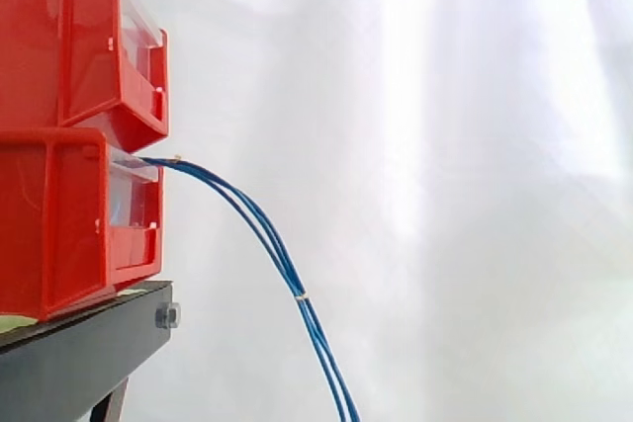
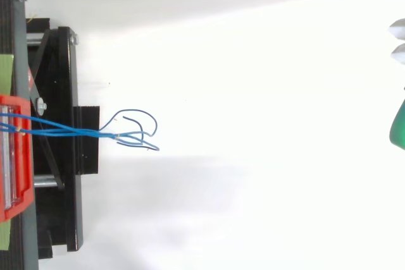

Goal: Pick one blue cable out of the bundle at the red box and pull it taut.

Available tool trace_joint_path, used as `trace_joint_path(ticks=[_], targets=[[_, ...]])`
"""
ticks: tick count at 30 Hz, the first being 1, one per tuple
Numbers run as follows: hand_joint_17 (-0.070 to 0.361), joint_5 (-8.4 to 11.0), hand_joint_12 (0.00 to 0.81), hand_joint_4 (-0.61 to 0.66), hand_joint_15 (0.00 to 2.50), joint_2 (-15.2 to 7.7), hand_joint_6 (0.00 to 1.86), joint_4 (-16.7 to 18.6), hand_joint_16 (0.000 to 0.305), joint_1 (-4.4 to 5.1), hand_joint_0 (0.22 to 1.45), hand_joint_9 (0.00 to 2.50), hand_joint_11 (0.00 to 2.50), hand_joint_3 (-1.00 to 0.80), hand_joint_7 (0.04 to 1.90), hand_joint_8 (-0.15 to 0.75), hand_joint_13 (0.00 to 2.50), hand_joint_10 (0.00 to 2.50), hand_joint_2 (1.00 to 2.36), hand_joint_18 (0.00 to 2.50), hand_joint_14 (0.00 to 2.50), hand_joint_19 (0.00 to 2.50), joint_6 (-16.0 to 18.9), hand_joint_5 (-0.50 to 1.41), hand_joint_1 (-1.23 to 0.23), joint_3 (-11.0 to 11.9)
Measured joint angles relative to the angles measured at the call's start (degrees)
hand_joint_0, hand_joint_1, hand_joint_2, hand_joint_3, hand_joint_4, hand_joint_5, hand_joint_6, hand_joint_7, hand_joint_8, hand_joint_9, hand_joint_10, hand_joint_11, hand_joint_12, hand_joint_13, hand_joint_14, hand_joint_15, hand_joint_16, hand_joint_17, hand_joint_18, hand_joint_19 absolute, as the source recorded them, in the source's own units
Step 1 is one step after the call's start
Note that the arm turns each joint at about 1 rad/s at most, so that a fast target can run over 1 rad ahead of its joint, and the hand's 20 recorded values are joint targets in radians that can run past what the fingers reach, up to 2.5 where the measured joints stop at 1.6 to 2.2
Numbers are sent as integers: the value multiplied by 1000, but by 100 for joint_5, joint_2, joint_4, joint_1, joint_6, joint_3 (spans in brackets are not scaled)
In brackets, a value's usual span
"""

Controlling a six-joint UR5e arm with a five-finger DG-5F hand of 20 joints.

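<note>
The hand [image 2: 398, 128] sits at the top view's right edge, well apart from everything (open or closed: cannot tell). Open white space lies between it and the blue cables [image 1: 300, 295]. Their long axis runs from the lower red bin [image 1: 69, 224] outward over the black stand [image 2: 63, 156]. They droop steeply, with the loose ends curling.

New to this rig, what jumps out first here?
The stacked red bins at the side view's left, on the black stand, catch the eye first. From the lower bin a bundle of blue cables droops slack to the bottom edge; from above, its loose ends curl just past the stand. The hand sits at the top view's right edge, well apart from them.
</note>
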Motion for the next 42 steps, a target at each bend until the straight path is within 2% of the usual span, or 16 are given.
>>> trace_joint_path(ticks=[7, 14, 23, 29, 32, 35, 38, 42], targets=[[137, 165, 369, 208, 28, -52, 501, 230, 61, 91, 457, 0, 0, -500, 687, 249, 0, 0, 1000, 0, 0, 139, -360, -257, -434, 0], [136, 282, 368, 230, 31, -189, 502, 288, 61, 180, 460, 0, 0, -500, 699, 251, 0, 0, 1000, 0, 0, 139, -394, -252, -438, 1], [133, 332, 359, 299, 9, -486, 502, 604, 59, 250, 481, 57, 0, -500, 724, 258, 0, 0, 1000, 0, 0, 114, -280, -225, -645, 0], [130, 639, 351, 319, 0, -607, 502, 881, 58, 290, 489, 72, 0, -500, 707, 248, 0, 0, 1000, 0, 0, 80, -275, -214, -743, -3], [129, 721, 351, 324, 0, -769, 502, 997, 57, 308, 491, 92, 0, -500, 708, 252, 0, 0, 1000, 0, 0, 78, -255, -211, -754, -1], [129, 750, 352, 328, 0, -1033, 502, 1203, 57, 324, 490, 105, 0, -500, 710, 256, 0, 0, 1000, 0, 0, 80, -217, -210, -750, 0], [130, 775, 354, 332, 0, -1301, 502, 1521, 58, 335, 487, 114, 0, -500, 710, 262, 0, 0, 1000, 0, 0, 89, -146, -209, -696, 0], [131, 973, 357, 335, 0, -1617, 502, 2095, 58, 338, 483, 116, 0, -500, 712, 267, 0, 1, 1000, 0, 1, 95, -84, -209, -670, 2]])
